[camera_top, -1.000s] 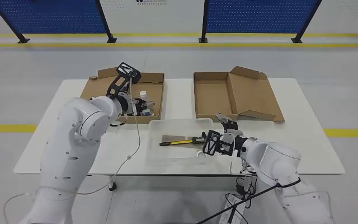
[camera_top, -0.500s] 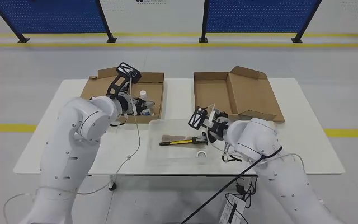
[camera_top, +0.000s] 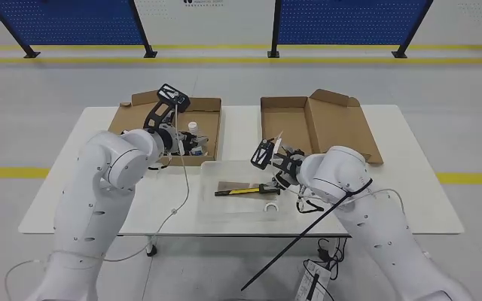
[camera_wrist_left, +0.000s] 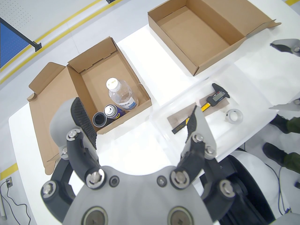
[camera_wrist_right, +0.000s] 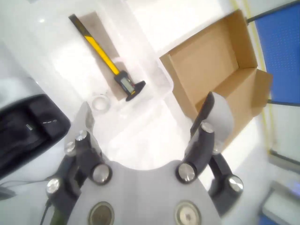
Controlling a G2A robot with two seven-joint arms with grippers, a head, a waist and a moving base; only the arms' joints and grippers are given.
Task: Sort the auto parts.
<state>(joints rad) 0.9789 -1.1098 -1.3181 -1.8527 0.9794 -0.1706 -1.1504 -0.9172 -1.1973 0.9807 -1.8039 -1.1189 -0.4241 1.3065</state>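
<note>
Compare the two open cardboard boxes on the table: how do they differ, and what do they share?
The left box holds a water bottle, a spray can and a dark can; the right box shows only bare cardboard inside. The left box folds open toward the robot's left, the right box toward its right. Both are brown, open-topped and stand on the white table.

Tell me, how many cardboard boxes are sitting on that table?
2. The left box holds a bottle, a spray can and a black can; the right box sits open just past the clear tray.
</note>
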